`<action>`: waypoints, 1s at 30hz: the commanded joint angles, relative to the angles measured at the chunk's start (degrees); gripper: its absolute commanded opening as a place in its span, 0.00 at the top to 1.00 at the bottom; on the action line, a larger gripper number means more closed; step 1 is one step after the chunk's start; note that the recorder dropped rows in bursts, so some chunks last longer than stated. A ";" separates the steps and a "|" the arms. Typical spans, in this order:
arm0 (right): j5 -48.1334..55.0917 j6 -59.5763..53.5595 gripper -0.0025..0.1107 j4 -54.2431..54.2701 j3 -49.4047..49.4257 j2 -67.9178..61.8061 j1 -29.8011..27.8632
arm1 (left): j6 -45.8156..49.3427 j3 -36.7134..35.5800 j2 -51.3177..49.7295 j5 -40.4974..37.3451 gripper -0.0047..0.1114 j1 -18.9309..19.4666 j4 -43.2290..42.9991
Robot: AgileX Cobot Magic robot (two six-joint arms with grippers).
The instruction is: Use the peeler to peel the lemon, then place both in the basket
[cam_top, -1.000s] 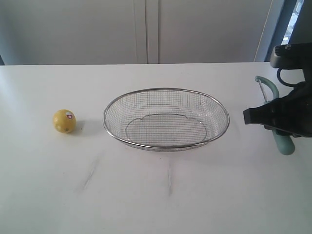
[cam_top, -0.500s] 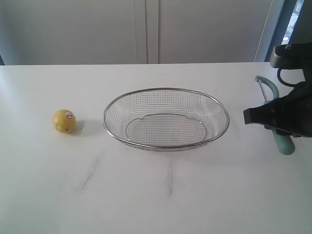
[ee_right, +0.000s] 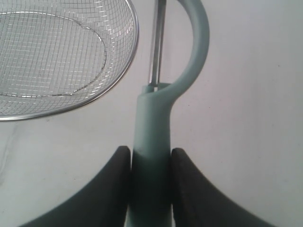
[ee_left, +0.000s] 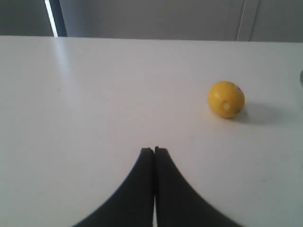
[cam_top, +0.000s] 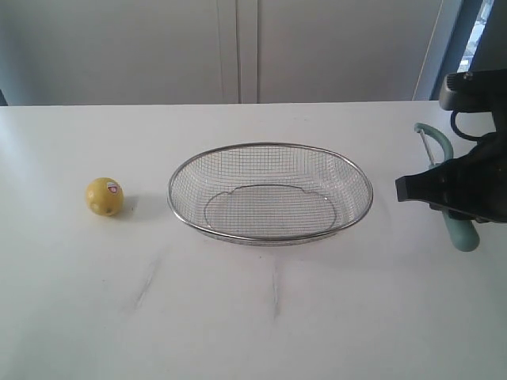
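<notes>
The yellow lemon [cam_top: 104, 196] with its red-and-white sticker rests on the white table, left of the wire basket [cam_top: 270, 193]; it also shows in the left wrist view as the lemon [ee_left: 226, 99]. My left gripper [ee_left: 154, 149] is shut and empty, well short of the lemon, and out of the exterior view. At the right edge, my right gripper [ee_right: 151, 152] is shut on the teal handle of the peeler [ee_right: 154, 127], whose looped head and blade lie beside the basket's rim [ee_right: 135, 33]. In the exterior view the peeler [cam_top: 460, 232] sticks out from under the right arm [cam_top: 463, 184].
The white table [cam_top: 261, 317] carries faint grey scuff marks in front of the basket. Pale cabinet doors stand behind the table's far edge. A dark vertical frame stands at the back right.
</notes>
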State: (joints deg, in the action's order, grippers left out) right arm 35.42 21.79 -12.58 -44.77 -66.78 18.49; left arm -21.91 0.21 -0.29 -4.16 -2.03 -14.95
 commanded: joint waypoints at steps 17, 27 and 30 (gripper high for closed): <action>-0.82 0.15 0.98 -0.09 0.22 0.44 -0.26 | -4.40 16.18 -15.34 0.70 0.96 0.03 7.91; -0.82 0.15 0.98 -0.09 0.22 0.44 -0.26 | 15.62 35.82 -37.67 -26.54 0.96 0.03 17.02; -0.82 0.15 0.98 -0.09 0.22 0.44 -0.26 | 25.70 41.15 -44.36 -30.28 0.96 0.03 23.90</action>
State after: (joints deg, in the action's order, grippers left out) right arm 35.31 21.79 -12.58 -44.77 -66.78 18.49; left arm -5.22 36.83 -39.25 -30.46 -2.03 2.16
